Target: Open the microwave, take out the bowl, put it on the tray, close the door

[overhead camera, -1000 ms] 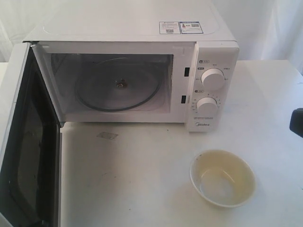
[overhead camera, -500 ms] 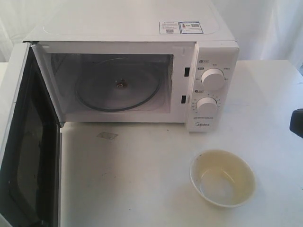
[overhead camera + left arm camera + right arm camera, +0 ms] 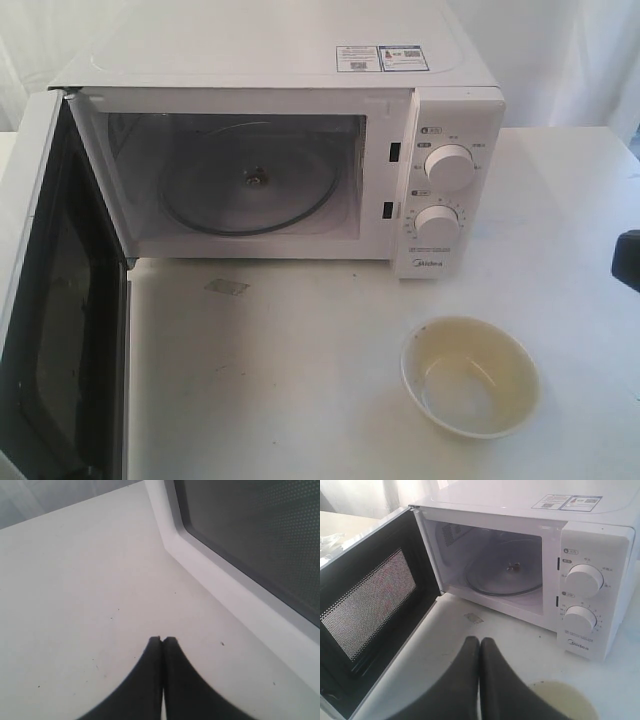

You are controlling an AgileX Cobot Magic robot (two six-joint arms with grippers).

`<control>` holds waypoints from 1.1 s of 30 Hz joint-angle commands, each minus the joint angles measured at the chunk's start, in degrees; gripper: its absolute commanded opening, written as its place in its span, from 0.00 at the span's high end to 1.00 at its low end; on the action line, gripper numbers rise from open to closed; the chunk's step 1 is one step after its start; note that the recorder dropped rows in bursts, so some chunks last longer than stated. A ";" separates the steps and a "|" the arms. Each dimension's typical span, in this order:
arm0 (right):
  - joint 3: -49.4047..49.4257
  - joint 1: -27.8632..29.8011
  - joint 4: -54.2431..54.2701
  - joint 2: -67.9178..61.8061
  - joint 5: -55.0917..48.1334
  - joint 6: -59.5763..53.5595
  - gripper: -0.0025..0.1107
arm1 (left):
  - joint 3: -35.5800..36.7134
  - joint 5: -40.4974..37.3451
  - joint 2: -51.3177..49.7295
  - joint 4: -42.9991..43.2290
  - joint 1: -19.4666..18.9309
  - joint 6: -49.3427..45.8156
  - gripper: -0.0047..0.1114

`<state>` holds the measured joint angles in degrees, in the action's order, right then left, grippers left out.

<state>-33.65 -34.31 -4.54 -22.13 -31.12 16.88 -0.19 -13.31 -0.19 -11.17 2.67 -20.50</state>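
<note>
The white microwave stands at the back with its door swung wide open to the left; the cavity holds only the glass turntable. The cream bowl sits upright on the table in front of the dial panel. The bowl's rim also shows partly behind my right gripper, which is shut and empty above the table, facing the microwave and the door. My left gripper is shut and empty over bare table beside the door's outer face. No tray is visible.
A dark part of the right arm shows at the right edge of the exterior view. A small grey patch marks the white table in front of the cavity. White curtains hang behind.
</note>
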 commanded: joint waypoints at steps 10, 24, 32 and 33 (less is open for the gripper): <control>9.26 10.18 3.53 7.87 17.17 -1.67 0.98 | 0.19 -0.04 0.19 -0.33 -0.02 -0.16 0.96; 33.65 32.06 4.54 22.13 35.15 -3.16 0.98 | 0.19 -0.04 0.19 -0.33 -0.02 -0.16 0.96; 33.65 35.00 1.65 22.13 13.81 -13.55 0.98 | 0.19 -0.04 0.19 -0.33 -0.02 -0.16 0.96; 33.65 35.00 1.52 22.13 11.35 -14.81 0.98 | 0.19 -0.04 0.19 -0.33 -0.02 -0.16 0.96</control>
<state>-0.43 0.29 -1.77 -0.32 -12.11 7.18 -0.19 -13.31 -0.19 -11.09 2.67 -20.50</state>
